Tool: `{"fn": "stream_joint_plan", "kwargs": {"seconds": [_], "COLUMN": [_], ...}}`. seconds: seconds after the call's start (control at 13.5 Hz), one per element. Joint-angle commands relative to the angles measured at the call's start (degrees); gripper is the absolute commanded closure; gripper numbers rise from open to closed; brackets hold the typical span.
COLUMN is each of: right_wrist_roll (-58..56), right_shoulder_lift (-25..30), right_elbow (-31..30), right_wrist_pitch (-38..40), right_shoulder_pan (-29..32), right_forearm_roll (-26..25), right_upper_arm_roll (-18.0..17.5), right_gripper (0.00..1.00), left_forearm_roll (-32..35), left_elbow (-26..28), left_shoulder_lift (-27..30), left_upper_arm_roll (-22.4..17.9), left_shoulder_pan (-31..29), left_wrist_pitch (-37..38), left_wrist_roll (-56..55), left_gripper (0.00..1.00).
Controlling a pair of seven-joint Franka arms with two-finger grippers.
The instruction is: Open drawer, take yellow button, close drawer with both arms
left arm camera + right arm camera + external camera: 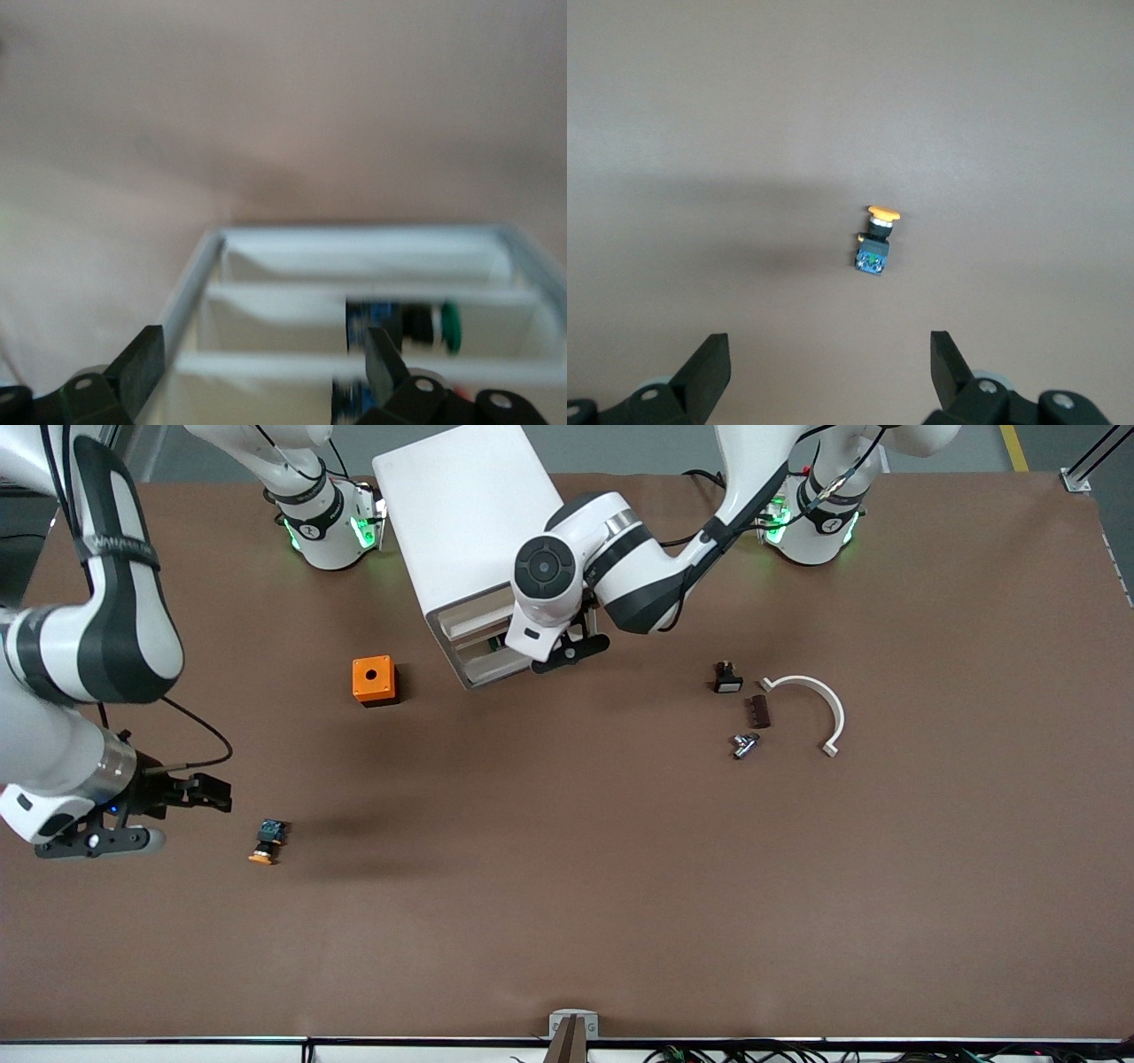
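Observation:
The button (pixel 267 841), orange cap on a black-blue body, lies on its side on the brown table toward the right arm's end; it also shows in the right wrist view (pixel 874 241). My right gripper (pixel 217 794) (pixel 828 354) hangs beside it, open and empty, apart from the button. The white cabinet (pixel 461 514) stands near the arms' bases. Its front shows white compartments. My left gripper (pixel 567 651) (pixel 263 354) is over the cabinet's front edge, open, with nothing held.
A green-capped button (pixel 447 326) lies in a cabinet compartment. An orange box with a hole (pixel 374 680) stands beside the cabinet. Toward the left arm's end lie a small black part (pixel 727 679), a brown piece (pixel 759 711), a metal piece (pixel 744 744) and a white arc (pixel 811 704).

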State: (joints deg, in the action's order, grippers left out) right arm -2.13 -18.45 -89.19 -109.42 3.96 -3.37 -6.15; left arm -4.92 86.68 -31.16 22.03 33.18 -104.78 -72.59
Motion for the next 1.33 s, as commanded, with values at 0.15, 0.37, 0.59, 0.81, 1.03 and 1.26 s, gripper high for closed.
{"fn": "stream_joint_plan", "kwargs": {"seconds": [0.15,0.37,0.59,0.81,1.03,1.26], "right_wrist_roll": [2.48,2.83,5.12,5.12,5.12,5.12], "right_shoulder_lift": [9.55,14.04,16.94,19.84,21.17,21.52], "right_elbow": [-1.95,-2.13,-1.95,-1.95,-2.04,-1.95], "right_wrist_pitch": [5.25,8.59,13.16,15.37,16.16,16.25], "right_shoulder_pan": [-4.40,-4.40,-5.28,-5.54,-8.43,-8.80], "right_forearm_roll": [2.57,2.75,2.75,2.75,2.75,2.75], "right_upper_arm_roll": [5.27,5.97,6.15,6.15,9.30,9.84], "right_gripper": [0.00,0.00,0.00,0.00,0.00,0.00], "left_forearm_roll": [7.98,9.75,9.75,9.75,9.66,9.49], "left_elbow": [-3.53,-3.88,-3.88,-3.88,-3.80,-3.62], "left_shoulder_lift": [4.96,9.70,14.71,18.76,21.22,23.68], "left_upper_arm_roll": [-0.06,-0.06,-0.15,-0.15,-0.06,0.29], "left_shoulder_pan": [-14.69,-23.39,-31.39,-38.61,-44.67,-47.85], "left_wrist_pitch": [5.73,7.74,10.64,11.79,14.25,16.79], "left_wrist_roll": [1.30,8.58,18.42,29.75,42.31,50.69], "left_gripper": [0.00,0.00,0.00,0.00,0.00,0.00]}}
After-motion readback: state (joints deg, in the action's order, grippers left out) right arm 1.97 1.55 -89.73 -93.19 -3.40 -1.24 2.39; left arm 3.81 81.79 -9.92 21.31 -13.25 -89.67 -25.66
